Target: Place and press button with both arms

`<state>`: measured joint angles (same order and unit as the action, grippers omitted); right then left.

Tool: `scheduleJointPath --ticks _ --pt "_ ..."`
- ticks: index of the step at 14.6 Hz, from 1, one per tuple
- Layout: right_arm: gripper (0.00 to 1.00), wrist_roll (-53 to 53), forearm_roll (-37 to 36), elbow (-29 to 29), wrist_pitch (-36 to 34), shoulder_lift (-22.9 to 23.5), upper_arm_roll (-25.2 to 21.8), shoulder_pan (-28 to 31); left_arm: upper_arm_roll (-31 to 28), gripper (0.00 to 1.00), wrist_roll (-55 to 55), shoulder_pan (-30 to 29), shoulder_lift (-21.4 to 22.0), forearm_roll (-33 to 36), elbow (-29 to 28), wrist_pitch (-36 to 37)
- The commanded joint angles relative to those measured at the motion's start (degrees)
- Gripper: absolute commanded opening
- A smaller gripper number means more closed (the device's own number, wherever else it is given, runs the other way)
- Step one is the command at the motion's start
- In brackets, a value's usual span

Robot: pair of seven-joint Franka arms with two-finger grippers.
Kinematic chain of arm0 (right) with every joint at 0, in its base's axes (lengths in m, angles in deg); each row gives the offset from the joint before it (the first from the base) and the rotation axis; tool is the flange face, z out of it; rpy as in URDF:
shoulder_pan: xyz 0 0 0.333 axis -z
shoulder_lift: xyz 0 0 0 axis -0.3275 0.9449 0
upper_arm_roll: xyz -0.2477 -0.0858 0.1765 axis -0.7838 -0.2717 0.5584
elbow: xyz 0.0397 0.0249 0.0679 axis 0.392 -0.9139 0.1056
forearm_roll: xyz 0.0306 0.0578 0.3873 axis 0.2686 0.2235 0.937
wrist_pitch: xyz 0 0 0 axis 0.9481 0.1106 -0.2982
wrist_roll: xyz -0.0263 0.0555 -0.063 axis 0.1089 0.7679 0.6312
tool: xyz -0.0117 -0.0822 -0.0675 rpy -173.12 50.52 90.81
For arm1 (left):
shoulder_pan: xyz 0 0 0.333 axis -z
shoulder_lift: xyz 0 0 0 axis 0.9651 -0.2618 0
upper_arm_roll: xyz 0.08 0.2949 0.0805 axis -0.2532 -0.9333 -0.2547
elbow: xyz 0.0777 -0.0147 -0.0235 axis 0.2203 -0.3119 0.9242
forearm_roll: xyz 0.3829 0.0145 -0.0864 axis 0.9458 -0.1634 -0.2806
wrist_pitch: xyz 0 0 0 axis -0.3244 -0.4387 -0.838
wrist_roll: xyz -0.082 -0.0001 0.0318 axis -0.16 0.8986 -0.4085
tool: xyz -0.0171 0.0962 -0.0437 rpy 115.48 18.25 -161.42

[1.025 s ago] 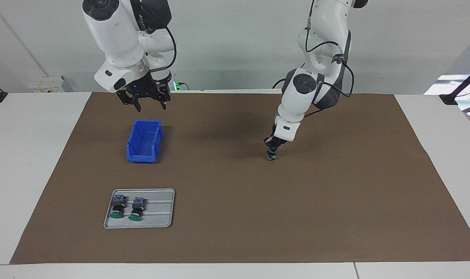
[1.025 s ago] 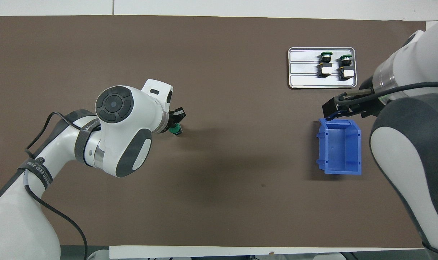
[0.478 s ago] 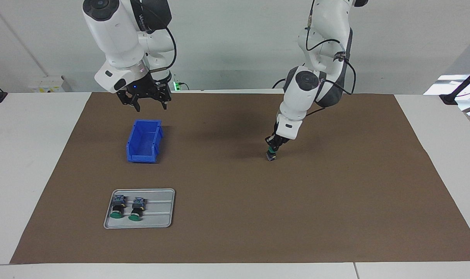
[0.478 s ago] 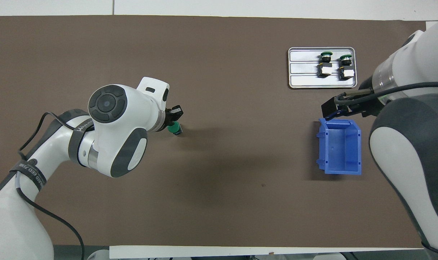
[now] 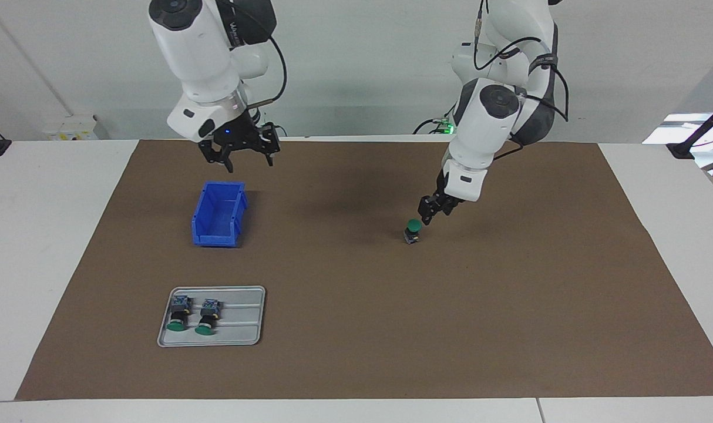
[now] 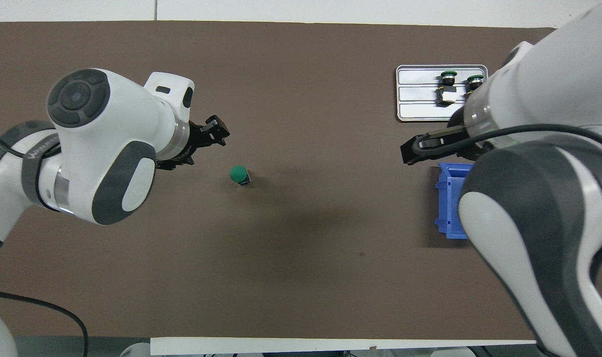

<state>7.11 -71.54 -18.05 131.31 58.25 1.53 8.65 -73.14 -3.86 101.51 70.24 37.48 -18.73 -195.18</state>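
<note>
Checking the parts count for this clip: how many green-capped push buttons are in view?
3. One button stands upright on the brown mat, cap up, near the left arm's end. Two buttons lie side by side on the grey tray, farther from the robots than the blue bin.

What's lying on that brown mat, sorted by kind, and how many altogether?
Green-capped buttons: 3, one standing alone on the mat, two in the tray
Blue bin: 1
Grey tray: 1
Total: 5
</note>
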Motion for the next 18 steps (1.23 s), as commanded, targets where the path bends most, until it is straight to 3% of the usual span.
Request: scheduleJointPath --ticks 1,4,8,11,15,18 --pt "0.88 -4.0 1.2 2.0 3.0 3.3 0.2 -4.0 0.0 1.0 7.1 -4.9 2.4 0.9 1.2 6.8" --pt "0.88 -13.1 0.4 4.2 8.0 8.3 0.2 -11.9 0.0 1.0 18.7 -11.6 5.4 1.0 1.3 12.7" --pt "0.88 -22.5 -1.3 11.5 17.9 19.8 0.1 -21.4 -0.4 1.0 29.1 -18.3 7.9 1.8 1.4 17.7" --pt "0.89 -25.0 -7.2 19.0 21.5 29.5 0.1 -26.6 -0.4 1.0 32.1 -20.4 10.2 4.8 1.8 21.1" --pt "0.92 -25.6 -10.7 18.7 29.0 33.4 0.1 -27.6 -0.4 1.0 32.2 -22.1 9.6 4.8 11.0 30.3" --pt "0.94 -25.6 -12.7 15.0 32.1 33.5 0.1 -28.5 -0.4 1.0 32.9 -22.6 8.8 4.9 14.6 33.8"
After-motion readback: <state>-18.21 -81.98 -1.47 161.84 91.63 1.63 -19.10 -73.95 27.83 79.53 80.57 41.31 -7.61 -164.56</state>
